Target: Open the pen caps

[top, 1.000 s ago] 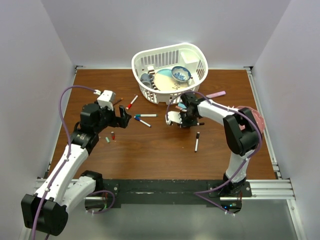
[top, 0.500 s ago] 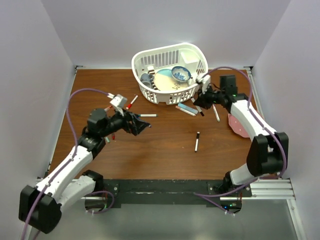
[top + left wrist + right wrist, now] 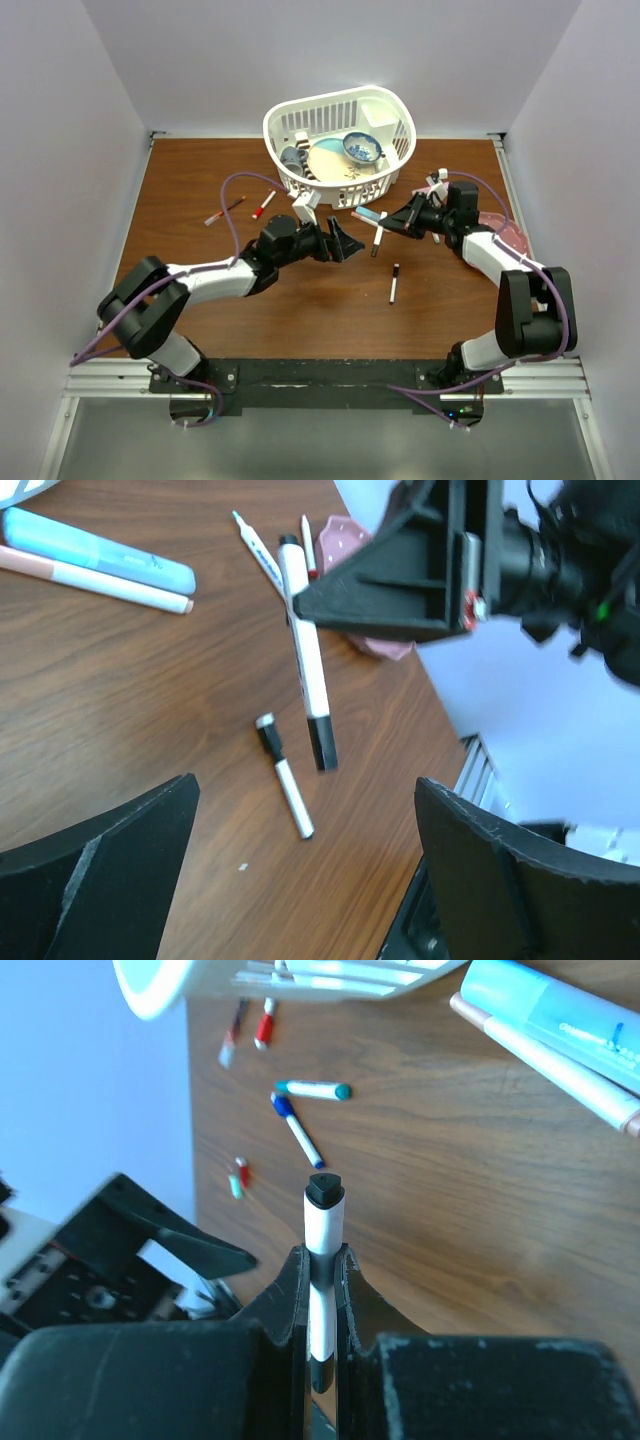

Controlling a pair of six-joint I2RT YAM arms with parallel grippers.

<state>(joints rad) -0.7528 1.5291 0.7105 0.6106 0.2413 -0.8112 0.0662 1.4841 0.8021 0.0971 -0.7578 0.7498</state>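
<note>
My right gripper [image 3: 393,226] [image 3: 322,1252] is shut on a white marker [image 3: 378,238] [image 3: 305,670] and holds it above the table. The marker's black pen cap [image 3: 322,745] points down towards my left gripper [image 3: 347,243] [image 3: 305,815]. That gripper stands open just left of it, with nothing between its fingers [image 3: 100,880]. In the right wrist view the marker's black end [image 3: 325,1190] sticks out past the fingertips. A second marker [image 3: 394,283] [image 3: 288,780] lies on the table with its black cap [image 3: 268,734] on. Small loose red and green caps [image 3: 238,1180] lie further left.
A white basket [image 3: 390,105] of dishes stands at the back. A light blue highlighter [image 3: 368,214] [image 3: 100,550] and a pink-tipped pen [image 3: 95,580] lie before it. Red [image 3: 263,205], teal [image 3: 312,1090] and blue [image 3: 297,1128] markers lie to the left. A pink plate [image 3: 505,232] sits at the right.
My left arm has swung from the table's left side to the centre, still moving towards the right gripper. The right gripper has risen, holding the marker.
</note>
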